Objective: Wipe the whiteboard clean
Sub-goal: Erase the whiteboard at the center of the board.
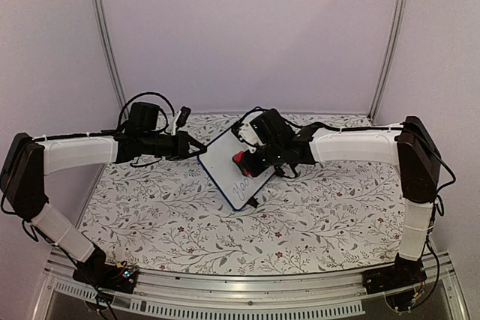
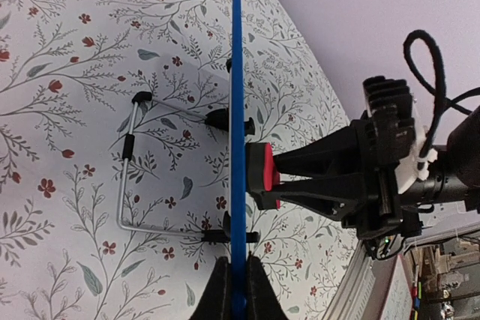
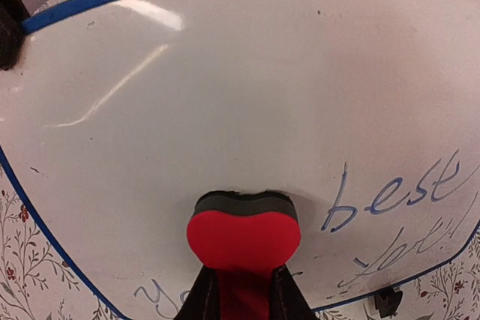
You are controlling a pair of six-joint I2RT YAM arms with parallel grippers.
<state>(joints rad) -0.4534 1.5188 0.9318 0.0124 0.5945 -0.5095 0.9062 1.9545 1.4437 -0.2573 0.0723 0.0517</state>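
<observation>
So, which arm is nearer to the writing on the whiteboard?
Right. The right arm presses the red eraser, held in its jaws, against the whiteboard just beside the writing. The left arm grips the board's opposite edge in its jaws, away from the words.

Top cam high at near edge, looking down over whole floral-print tabletop (image 1: 150, 215); left wrist cam close, edge-on rightward along blue-framed white rectangular board (image 2: 237, 73); right wrist cam closer, facing its written side; both wrist cams share red eraser block (image 3: 241, 239).
</observation>
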